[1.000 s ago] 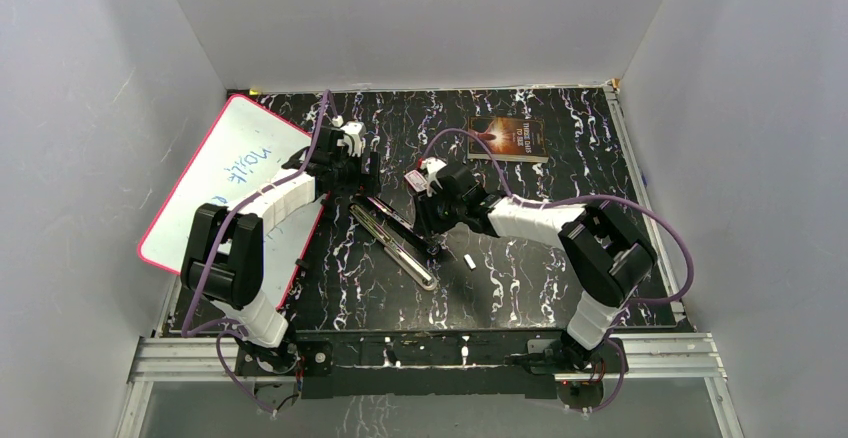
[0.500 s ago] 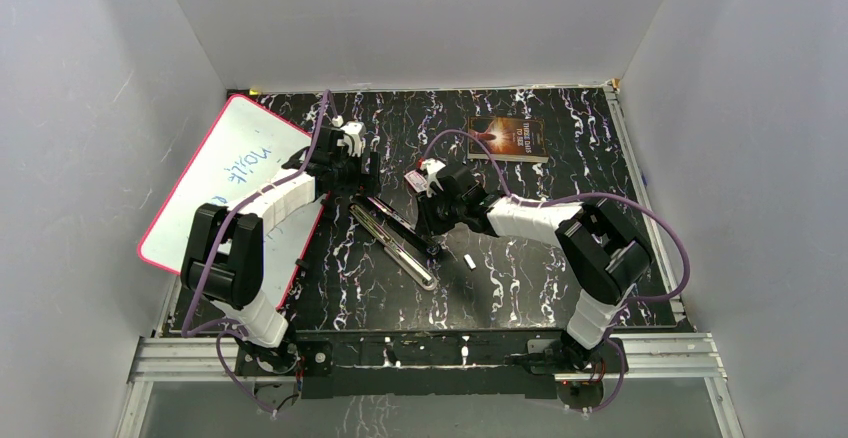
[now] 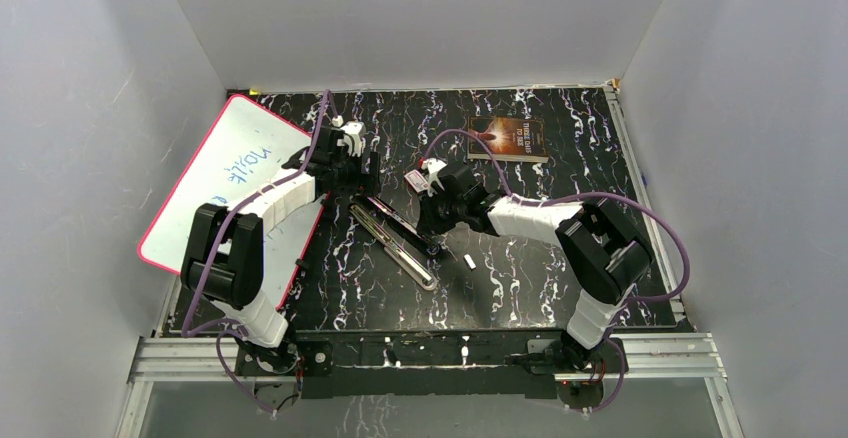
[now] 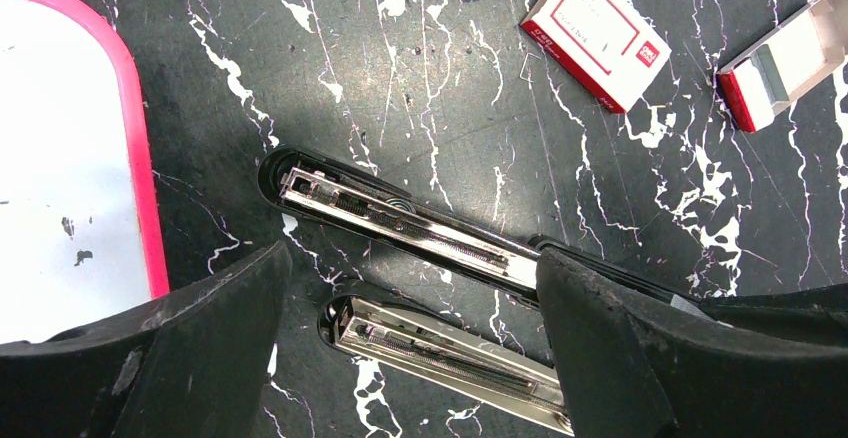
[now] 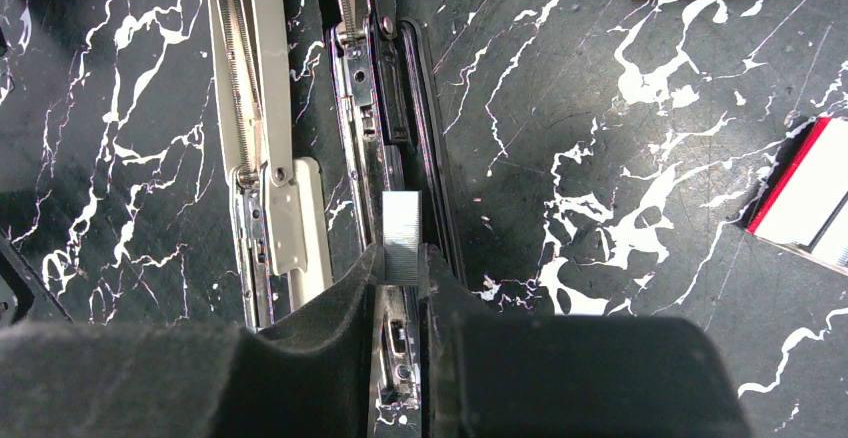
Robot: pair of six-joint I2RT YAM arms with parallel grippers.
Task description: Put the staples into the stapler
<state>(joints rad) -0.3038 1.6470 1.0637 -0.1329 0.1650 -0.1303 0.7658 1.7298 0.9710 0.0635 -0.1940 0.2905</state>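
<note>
Two staplers (image 3: 396,242), one black and one cream, lie swung open side by side on the black marbled table, each with its silvery magazine rail (image 4: 400,228) and spring arm (image 4: 440,353) end to end. My right gripper (image 5: 402,270) is shut on a short silvery strip of staples (image 5: 402,230), holding it right over the black stapler's magazine channel (image 5: 372,108) toward the free end. My left gripper (image 4: 410,358) is open and straddles the staplers' far ends, with its fingers (image 4: 150,358) apart from the metal. Another small white strip (image 3: 467,260) lies on the table to the right of the staplers.
A red-and-white staple box (image 4: 595,33) and an opened box (image 4: 790,58) lie just behind the staplers. A pink-rimmed whiteboard (image 3: 235,173) leans at the left. A dark book (image 3: 508,139) lies at the back right. Grey walls close in three sides.
The right arm has shifted very slightly at the black stapler. The left arm, the staplers and the loose strip have stayed put.
</note>
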